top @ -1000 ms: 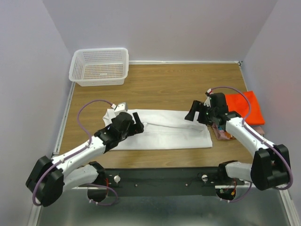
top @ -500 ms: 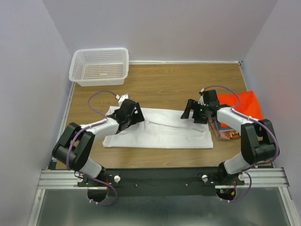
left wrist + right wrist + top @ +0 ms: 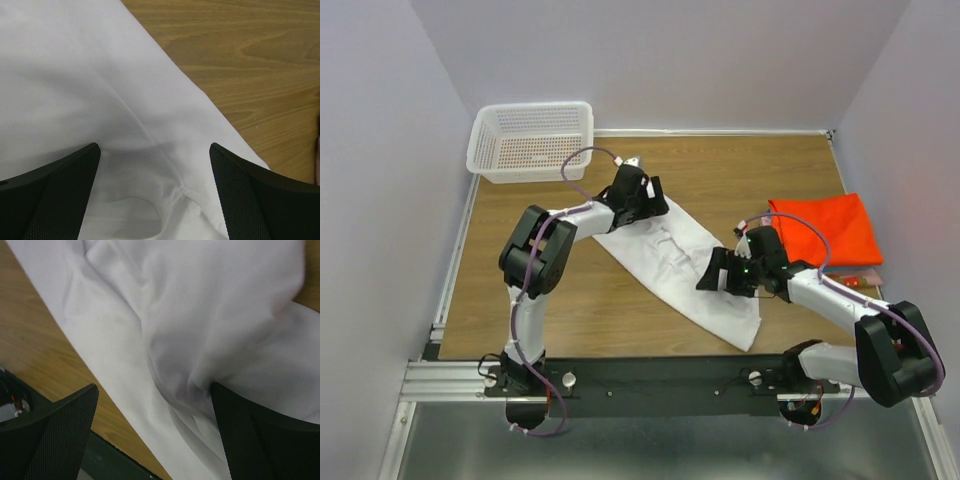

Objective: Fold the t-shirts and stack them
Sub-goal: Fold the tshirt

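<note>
A plain white t-shirt (image 3: 680, 262) lies flat on the wooden table, as a long strip running diagonally from the far left to the near right. My left gripper (image 3: 652, 197) sits over its far end, jaws wide apart with cloth (image 3: 100, 75) spread beneath them (image 3: 154, 150). At the near-right part, my right gripper (image 3: 716, 277) is down on the strip. It is open too (image 3: 155, 390), and wrinkled white cloth (image 3: 210, 300) bunches against one finger (image 3: 260, 440). An orange-red folded t-shirt (image 3: 825, 230) lies at the right.
A white mesh basket (image 3: 532, 140) stands at the far-left corner. Walls close the table on the left, back and right. The black rail (image 3: 650, 378) with the arm bases runs along the near edge, just below the shirt's near end.
The white shirt has swung from lying straight across to a diagonal. My left gripper went to the far side with its end. The right one came toward the near edge.
</note>
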{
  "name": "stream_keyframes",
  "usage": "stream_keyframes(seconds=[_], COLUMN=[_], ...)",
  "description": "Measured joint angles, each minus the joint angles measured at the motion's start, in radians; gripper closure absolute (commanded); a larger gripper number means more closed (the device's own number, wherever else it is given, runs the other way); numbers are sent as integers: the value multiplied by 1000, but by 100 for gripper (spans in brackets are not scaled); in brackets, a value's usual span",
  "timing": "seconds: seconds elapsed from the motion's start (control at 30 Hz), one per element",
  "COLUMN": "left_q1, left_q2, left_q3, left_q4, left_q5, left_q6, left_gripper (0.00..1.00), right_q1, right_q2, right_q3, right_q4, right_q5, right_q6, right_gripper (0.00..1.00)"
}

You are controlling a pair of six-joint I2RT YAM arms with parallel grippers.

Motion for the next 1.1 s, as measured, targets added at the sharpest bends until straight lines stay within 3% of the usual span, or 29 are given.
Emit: stream_keyframes(seconds=[0.13,0.5,0.83,1.1], left_q1=[-14,-53,-57,-48], left_q2=[111,386,494,536], left_q3=[175,644,828,924], left_q4=[-57,-225,-274,-288], left_q5=[46,147,187,187], left_q6=[28,68,85,168], left_gripper=[2,2,1,2], right_q1=[123,287,384,388], right_q2=[-26,77,208,172], right_q3=[-22,39,135,166], right_q4=[-1,26,79,79], right_q5=[-16,-65,-83,-72], right_q6=[35,65,67,67], right_gripper=[0,0,0,0])
